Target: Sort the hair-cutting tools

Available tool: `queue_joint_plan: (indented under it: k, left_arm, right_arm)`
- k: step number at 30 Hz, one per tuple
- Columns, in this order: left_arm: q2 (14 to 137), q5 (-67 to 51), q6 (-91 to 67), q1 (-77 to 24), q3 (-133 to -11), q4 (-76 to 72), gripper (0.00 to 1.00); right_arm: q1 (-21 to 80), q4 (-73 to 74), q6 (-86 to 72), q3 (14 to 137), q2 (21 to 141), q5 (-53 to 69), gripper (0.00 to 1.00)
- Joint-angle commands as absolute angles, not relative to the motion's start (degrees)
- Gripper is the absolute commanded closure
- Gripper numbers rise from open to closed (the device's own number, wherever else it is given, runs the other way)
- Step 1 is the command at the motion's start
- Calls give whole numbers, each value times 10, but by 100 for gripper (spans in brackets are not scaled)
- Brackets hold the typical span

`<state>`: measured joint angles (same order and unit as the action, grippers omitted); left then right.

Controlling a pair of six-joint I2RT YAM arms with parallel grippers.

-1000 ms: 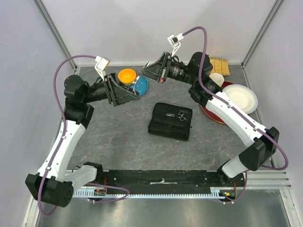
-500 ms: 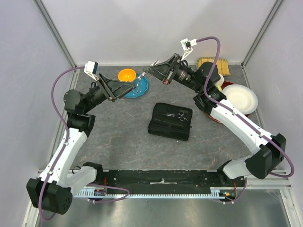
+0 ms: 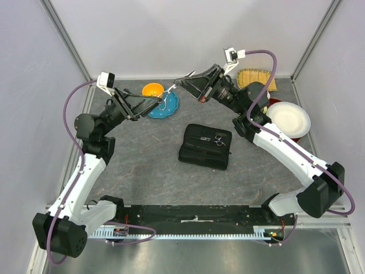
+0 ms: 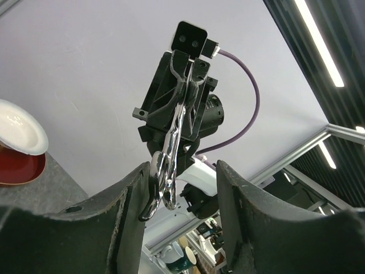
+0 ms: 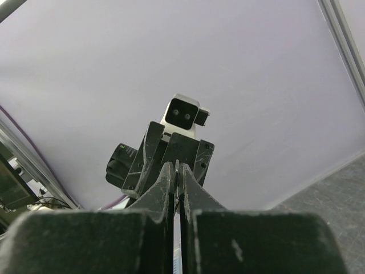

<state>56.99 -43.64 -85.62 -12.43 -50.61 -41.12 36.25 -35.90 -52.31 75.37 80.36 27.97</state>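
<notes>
scissors [image 4: 173,134] hover at 11 o'clock of the case [image 3: 205,146], blades pinched by right gripper [image 5: 177,169], left gripper [image 4: 182,177] gaping around the rings.

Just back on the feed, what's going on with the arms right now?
It looks like a mid-air pass of one pair of scissors. The right gripper is clamped on the blade end. The ring end sits between the open fingers of the left gripper, not gripped. A second pair of scissors lies on the black case.

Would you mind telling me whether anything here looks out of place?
One pair of scissors hangs in mid-air: the right hand pinches its blades, and its rings sit between the open fingers of the left hand. A second pair lies on the black case.
</notes>
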Motion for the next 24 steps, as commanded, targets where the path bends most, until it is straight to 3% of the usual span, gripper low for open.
queue_joint_plan:
  k: [1,5,7,10,11,12,13,15,16,17,20,24]
  left_arm:
    - [575,-447,-882,-134,-510,-455,43]
    - [579,-453,-877,-136,-507,-451,41]
    - [578,-451,-875,-136,-503,-449,49]
    - [579,-449,-867,-136,-505,-446,73]
    - [580,-449,-860,-136,-509,-441,90]
    - [582,-451,-854,-136,-511,-433,98]
    - [587,-460,-849,-134,-513,-429,98]
    - [593,-472,-834,-124,-517,-404,98]
    - [595,-484,-832,-107,-513,-403,98]
    - [598,-491,-832,-96,-505,-403,98]
    - [608,-527,-823,-45,-492,-391,98]
    - [632,-583,-718,-8,-517,-252,98]
  right_arm:
    - [368,-411,-523,752,800,258,100]
    - [371,-418,-521,752,807,251,100]
    - [372,-418,-522,755,810,252,100]
    - [373,-411,-522,756,813,254,100]
    - [372,-395,-519,758,814,253,100]
    - [373,-382,-515,759,812,252,100]
    - [373,-366,-509,766,812,255,100]
    - [373,-289,-470,778,814,261,88]
    - [374,-265,-453,782,812,263,75]
    - [373,-220,-440,785,808,261,50]
    - [373,-112,-385,787,787,201,20]
    - [372,40,-338,783,762,33,13]
